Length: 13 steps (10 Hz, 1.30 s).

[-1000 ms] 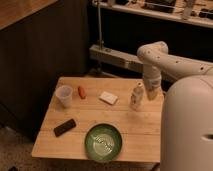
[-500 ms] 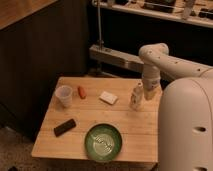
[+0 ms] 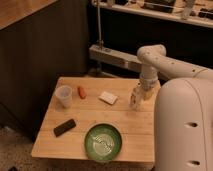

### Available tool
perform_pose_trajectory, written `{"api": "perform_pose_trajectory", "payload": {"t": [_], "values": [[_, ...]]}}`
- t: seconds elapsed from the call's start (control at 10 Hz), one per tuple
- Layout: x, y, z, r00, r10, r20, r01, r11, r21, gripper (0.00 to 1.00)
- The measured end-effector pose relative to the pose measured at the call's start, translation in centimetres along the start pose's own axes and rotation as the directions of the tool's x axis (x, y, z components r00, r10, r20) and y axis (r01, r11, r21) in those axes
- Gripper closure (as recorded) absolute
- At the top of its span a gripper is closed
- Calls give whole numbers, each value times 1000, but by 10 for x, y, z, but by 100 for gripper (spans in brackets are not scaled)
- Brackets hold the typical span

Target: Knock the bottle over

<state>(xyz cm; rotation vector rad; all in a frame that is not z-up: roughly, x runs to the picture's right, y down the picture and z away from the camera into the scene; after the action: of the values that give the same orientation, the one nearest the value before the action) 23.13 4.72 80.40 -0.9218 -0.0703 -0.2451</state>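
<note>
Pincer (image 3: 143, 93) hangs by the bench's (image 3: 95, 145) right edge against the bottle (image 3: 135, 98); I cannot tell its grip.

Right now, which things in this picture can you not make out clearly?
- Camera view: the gripper is at the bottle on the table's right side; contact between them is too blurred to judge.
- The bottle's label is too small to read, and whether it is leaning is unclear.
- The small orange object beside the cup is too small to identify.
- The robot's white body hides the table's right edge.
</note>
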Motion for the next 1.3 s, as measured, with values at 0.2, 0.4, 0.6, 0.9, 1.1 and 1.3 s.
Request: {"api": "perform_pose_trajectory", "payload": {"t": [0.2,0.4,0.6,0.9,1.1,1.3], "values": [[-5,-5,2,1000,-16,-10,16,1000,0,93],[-8,-10,3,999,-34,-34,35,999,7,93],[-11,-15,1,998,-48,-50,49,999,20,93],[-15,-22,-2,993,-88,-80,91,995,40,93],[-15,-26,-5,991,-98,-96,104,993,52,93],[-11,-32,-11,988,-105,-109,113,991,75,93]]}}
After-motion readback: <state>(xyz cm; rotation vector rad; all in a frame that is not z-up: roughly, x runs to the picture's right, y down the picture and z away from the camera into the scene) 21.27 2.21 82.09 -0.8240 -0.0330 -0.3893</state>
